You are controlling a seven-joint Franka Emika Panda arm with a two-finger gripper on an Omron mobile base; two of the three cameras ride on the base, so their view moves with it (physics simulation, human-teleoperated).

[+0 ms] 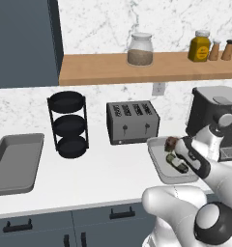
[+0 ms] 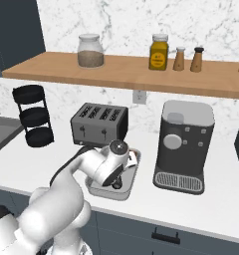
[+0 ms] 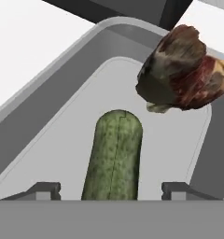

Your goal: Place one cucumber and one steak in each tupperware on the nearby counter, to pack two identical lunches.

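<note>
item: tupperware (image 1: 159, 166), grey tray near the table's (image 1: 103, 178) front edge, between toaster (image 1: 132, 121) and coffee machine (image 2: 184, 144).
contents: one cucumber (image 3: 114, 156) lying on its floor; one steak (image 3: 181, 77) resting at its far rim.
gripper (image 3: 111, 189): above the cucumber, jaws open, one tip on each side, gripping nothing.
progress: this lunch looks packed; a second tupperware remains, judged.
writing: none legible; mustard jar (image 2: 159, 52) label too small to read.

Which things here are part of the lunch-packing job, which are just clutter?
Job: cucumber, steak, tupperware, counter, gripper.
Clutter: toaster, coffee machine, black tiered rack, jar, mustard bottle, shakers.
</note>
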